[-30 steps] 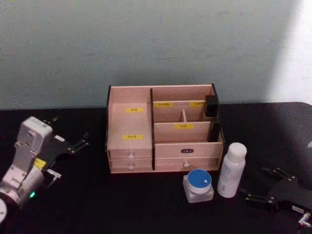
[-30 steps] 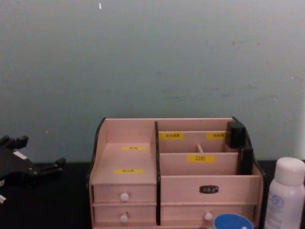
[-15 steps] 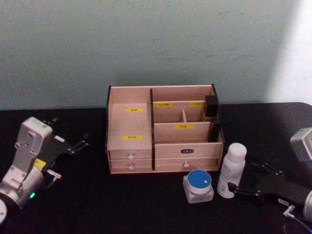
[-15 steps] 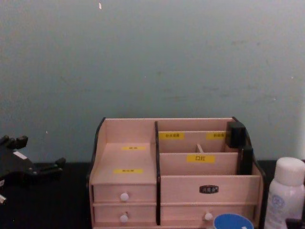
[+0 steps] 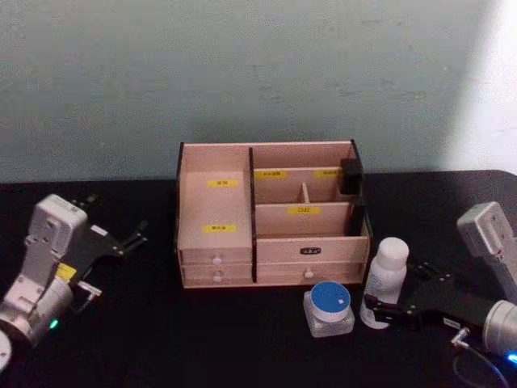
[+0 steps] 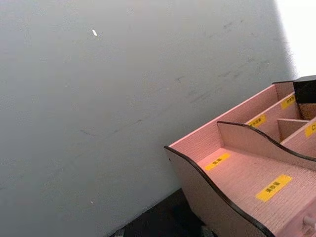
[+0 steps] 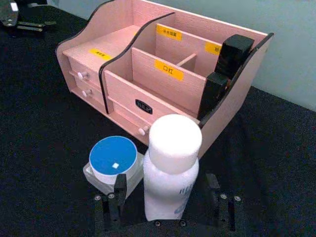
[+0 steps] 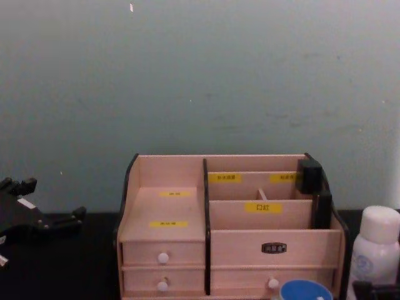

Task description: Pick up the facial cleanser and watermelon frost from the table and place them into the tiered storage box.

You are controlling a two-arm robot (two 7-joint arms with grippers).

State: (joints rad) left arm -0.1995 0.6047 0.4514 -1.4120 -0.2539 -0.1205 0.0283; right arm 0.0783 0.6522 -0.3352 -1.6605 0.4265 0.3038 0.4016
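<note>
Wooden and light in colour, the box (image 5: 216, 212) with black-edged side panels stands at the middle of the black table (image 5: 161, 339), with its back to the pale wall (image 5: 242, 73). It has stepped compartments with yellow labels, and small drawers with white knobs at the bottom. Two black things (image 7: 224, 69) stand in the compartments at its right end. The white bottle (image 5: 385, 279) stands upright on the table, just in front of the right front corner of the box. The small jar with a blue lid (image 5: 329, 307) sits just beside the bottle, on its left, in front of the right-hand drawers. My right gripper (image 7: 166, 207) is low over the table at the bottle, with its jaws apart. One of the fingers (image 7: 120, 190) is on the jar side of the bottle and the other is on the far side. I see a small gap between each finger and the bottle, so nothing is gripped. My left gripper (image 5: 113, 217) is over the table well to the left of the box, its jaws also spread and holding nothing.
</note>
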